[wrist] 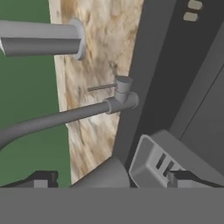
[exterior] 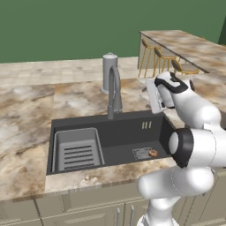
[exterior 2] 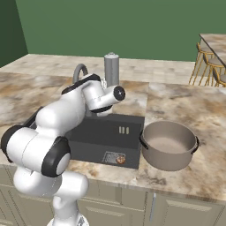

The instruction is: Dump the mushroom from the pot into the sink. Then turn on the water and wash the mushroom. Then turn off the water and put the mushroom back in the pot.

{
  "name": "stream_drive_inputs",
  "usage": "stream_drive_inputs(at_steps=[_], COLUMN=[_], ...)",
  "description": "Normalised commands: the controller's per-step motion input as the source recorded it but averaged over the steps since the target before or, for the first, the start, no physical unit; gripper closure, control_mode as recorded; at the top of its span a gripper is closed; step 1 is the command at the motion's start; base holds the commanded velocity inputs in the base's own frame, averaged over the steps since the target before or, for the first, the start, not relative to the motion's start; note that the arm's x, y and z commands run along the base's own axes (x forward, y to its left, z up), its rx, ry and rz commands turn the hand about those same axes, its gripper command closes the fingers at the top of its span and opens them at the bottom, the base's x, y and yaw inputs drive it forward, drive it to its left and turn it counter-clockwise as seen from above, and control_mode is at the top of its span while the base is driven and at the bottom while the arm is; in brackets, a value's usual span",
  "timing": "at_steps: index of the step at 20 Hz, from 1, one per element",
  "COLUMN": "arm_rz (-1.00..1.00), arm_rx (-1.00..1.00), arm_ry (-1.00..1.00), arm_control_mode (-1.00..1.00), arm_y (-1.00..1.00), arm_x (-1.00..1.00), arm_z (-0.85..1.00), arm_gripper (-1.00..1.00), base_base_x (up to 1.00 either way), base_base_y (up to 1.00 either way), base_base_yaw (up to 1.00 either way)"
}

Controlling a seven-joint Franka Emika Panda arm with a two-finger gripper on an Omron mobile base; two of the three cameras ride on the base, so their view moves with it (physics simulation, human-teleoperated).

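Marble counter (exterior 2: 185, 110) w/ pot (exterior 2: 169, 145), grey cylinder (exterior: 109, 70), faucet (exterior: 114, 92), recessed sink (exterior: 128, 128).

wall (exterior: 66, 26): plain green | counter (exterior: 26, 114): tan marble | cabinets (exterior 2: 185, 212): beige | stools (exterior: 154, 59): gold, perhaps three

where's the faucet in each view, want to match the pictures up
Left base view: the faucet stands upper middle, at the sink's back edge.
Right base view: just the top of its arch peeks out upper left, behind the arm.
Hand view: it lies sideways across the left and middle, lever on top.
Shared landmark: the grey canister behind it.
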Motion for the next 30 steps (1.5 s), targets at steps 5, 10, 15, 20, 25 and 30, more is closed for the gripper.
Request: stream_drive_inputs(at_steps=[5, 10, 15, 20, 25, 30], arm_rz=[0.13, 0.14, 0.09, 0.03, 0.00, 0.00], arm_rx=[0.00, 0.00, 0.00, 0.00, 0.00, 0.00], arm_ry=[0.00, 0.00, 0.00, 0.00, 0.00, 0.00], arm_control_mode=[-1.00, -1.00, -1.00, -1.00, -1.00, -1.00], arm_y=[0.00, 0.00, 0.02, 0.10, 0.21, 0.24], arm_x=[0.00, 0.00, 0.00, 0.00, 0.00, 0.00], arm_z=[-0.15, -0.13, -0.07, -0.04, -0.07, -0.10], arm_gripper=[-1.00, -1.00, -1.00, -1.00, -1.00, -1.00], base_base_x=[0.00, 0.00, 0.00, 0.00, 0.00, 0.00], base_base_y=[0.00, 0.00, 0.00, 0.00, 0.00, 0.00], base_base_yaw=[0.00, 0.00, 0.00, 0.00, 0.00, 0.00])
